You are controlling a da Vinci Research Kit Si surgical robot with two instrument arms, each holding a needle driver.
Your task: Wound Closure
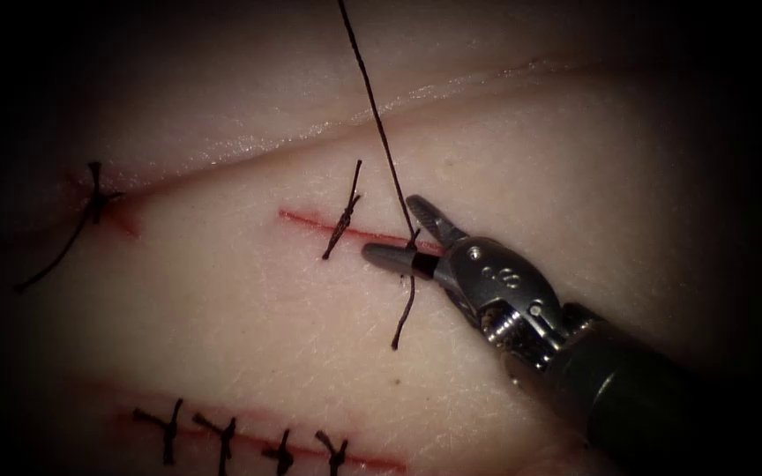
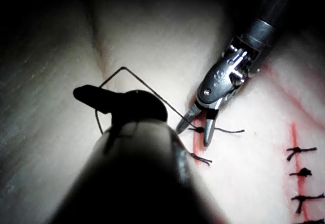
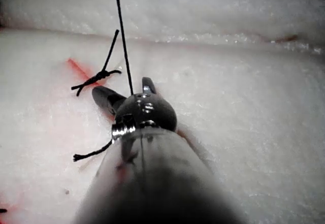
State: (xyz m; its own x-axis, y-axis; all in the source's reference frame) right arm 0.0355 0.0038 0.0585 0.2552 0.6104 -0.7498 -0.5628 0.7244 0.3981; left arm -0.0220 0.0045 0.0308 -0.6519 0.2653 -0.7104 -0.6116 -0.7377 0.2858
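The right tool (image 1: 403,236) has its jaws apart, straddling the thread (image 1: 379,123) at the knot on the cut (image 1: 310,222); one jaw lies above the cut line and the other below it, and nothing is clamped between them. From between the jaws the long strand rises steeply away from the tool and out of the endoscope view, while a short tail (image 1: 404,317) hangs down past the lower jaw onto the tissue (image 1: 575,159). Just beyond the jaw tips, a finished stitch (image 1: 343,220) crosses the cut, its ends cut short.

In the left wrist view the left tool (image 2: 86,94) holds the thread, which bends sharply at its tip and runs taut to the knot between the right tool's jaws (image 2: 198,125). No needle can be made out. Farther off, more stitches (image 1: 222,436) close a second cut on the near side of the right tool.
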